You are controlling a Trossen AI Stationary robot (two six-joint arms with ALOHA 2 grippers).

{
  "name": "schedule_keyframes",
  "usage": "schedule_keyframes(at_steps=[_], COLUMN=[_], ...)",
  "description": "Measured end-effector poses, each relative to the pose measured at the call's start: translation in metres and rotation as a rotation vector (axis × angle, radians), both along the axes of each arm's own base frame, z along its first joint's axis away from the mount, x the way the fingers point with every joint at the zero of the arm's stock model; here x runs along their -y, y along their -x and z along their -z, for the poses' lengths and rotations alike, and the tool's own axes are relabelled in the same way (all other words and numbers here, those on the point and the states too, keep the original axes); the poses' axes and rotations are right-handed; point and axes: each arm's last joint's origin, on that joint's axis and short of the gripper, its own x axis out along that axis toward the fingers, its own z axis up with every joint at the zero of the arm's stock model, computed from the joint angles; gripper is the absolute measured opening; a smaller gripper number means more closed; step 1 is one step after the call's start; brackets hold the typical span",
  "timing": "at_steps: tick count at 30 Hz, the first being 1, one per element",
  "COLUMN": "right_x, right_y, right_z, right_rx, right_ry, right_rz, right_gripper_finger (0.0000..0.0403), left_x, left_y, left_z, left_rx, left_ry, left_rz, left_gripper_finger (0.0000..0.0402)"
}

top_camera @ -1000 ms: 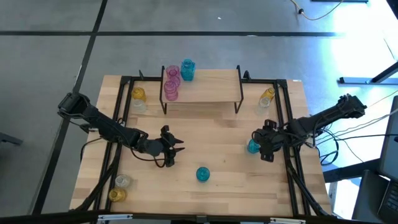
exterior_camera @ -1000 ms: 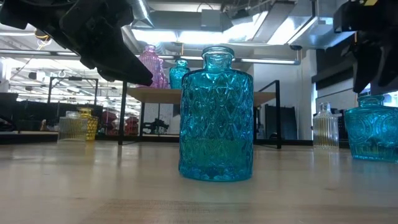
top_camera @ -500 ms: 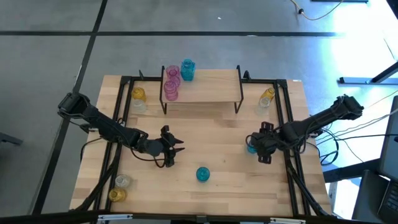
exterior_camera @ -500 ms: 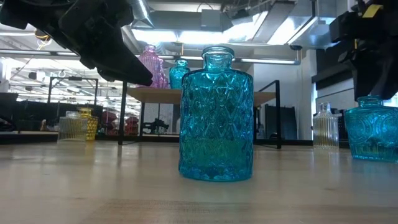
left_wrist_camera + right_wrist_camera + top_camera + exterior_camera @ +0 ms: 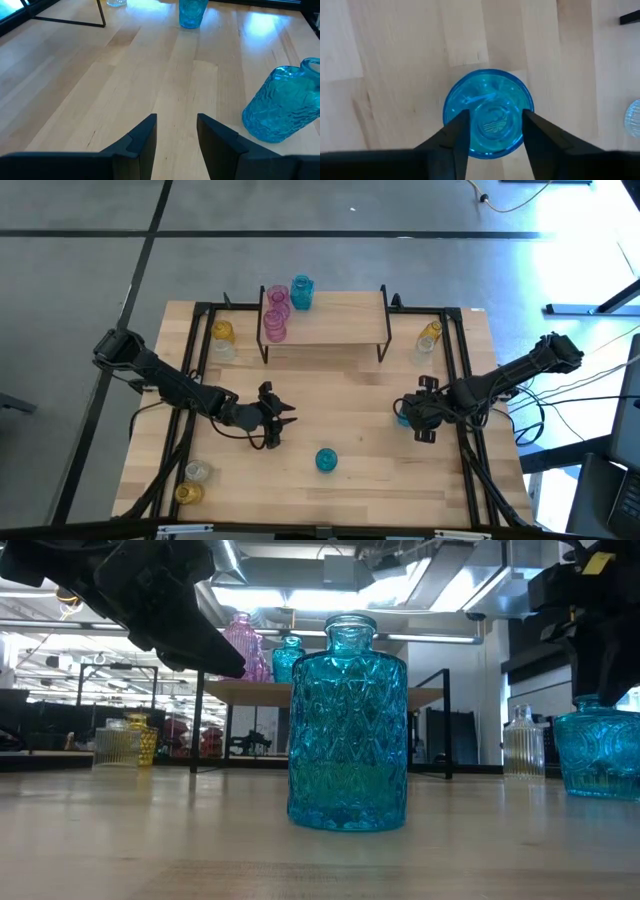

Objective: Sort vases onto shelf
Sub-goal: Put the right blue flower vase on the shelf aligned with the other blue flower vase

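Two fingers of my right pincer (image 5: 491, 131) close around an upright teal vase (image 5: 489, 113) directly beneath it on the desk (image 5: 350, 410), near the shelf (image 5: 330, 320), while my left pincer (image 5: 275, 416) waits half open, empty, farther off.

Bare table (image 5: 350, 395) fronts the shelf (image 5: 335, 320) (its left end holds vases (image 5: 278, 310)).

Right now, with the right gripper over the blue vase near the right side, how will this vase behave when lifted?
The blue vase looks like smooth patterned glass, so it is probably rigid but slippery and breakable. The right gripper has its fingers across the round mouth, so the vase might swing or slip if the grip is light. Its squat, wide body suggests it will not tip easily.
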Motion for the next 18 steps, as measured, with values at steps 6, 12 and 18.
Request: schedule_keyframes(at_steps=[6,12,18], right_x=[0.001,0.0006,0.0002], right_y=[0.0022,0.0013,0.0008], right_z=[0.0075,0.0085,0.0088], right_rx=[-0.005,0.003,0.004], right_ry=[0.007,0.001,-0.007], right_rz=[0.0,0.0,-0.001], right_gripper_finger=[0.0146,0.0161,0.0162], left_x=[0.0,0.0,0.0], left_y=[0.0,-0.0001,-0.0001], left_z=[0.0,-0.0001,-0.0001], left_rx=[0.0,0.001,0.001], left_ry=[0.0,0.0,0.0], left_rz=[0.0,0.0,-0.001], left_gripper_finger=[0.0133,0.0133,0.0133])
